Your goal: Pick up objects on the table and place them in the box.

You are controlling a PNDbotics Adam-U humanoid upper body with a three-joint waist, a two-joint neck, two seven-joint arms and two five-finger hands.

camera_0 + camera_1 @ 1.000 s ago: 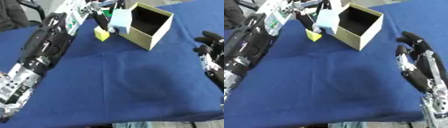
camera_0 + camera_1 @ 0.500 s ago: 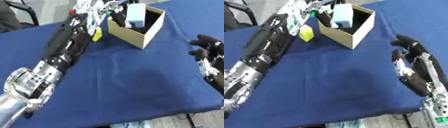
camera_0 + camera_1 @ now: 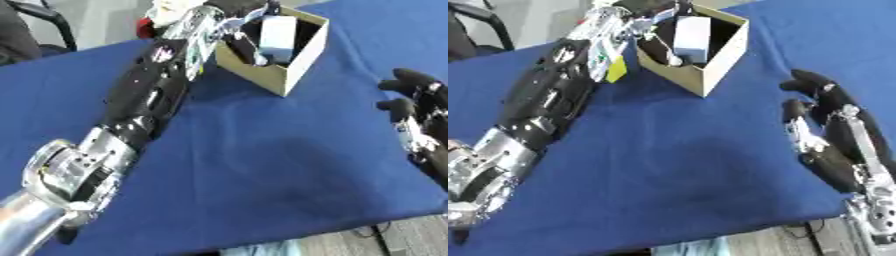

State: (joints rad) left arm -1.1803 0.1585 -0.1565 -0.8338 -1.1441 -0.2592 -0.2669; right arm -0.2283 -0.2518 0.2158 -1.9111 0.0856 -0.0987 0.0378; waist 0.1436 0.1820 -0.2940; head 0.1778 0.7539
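My left arm stretches from the lower left up to the open cardboard box at the top of the blue table. My left hand is curled round a pale blue-white block and holds it just over the box's opening, partly inside. A yellow object lies on the cloth beside the box's left wall, mostly hidden by my forearm. My right hand rests open at the right edge, fingers up, holding nothing.
The blue cloth covers the table, whose front edge runs along the bottom right. A red object shows behind my left wrist near the far edge. A dark chair stands at the upper left.
The camera has tilted, shifting the whole scene. My left hand has carried the pale block from beside the box's left wall to over its opening. The right hand stays idle.
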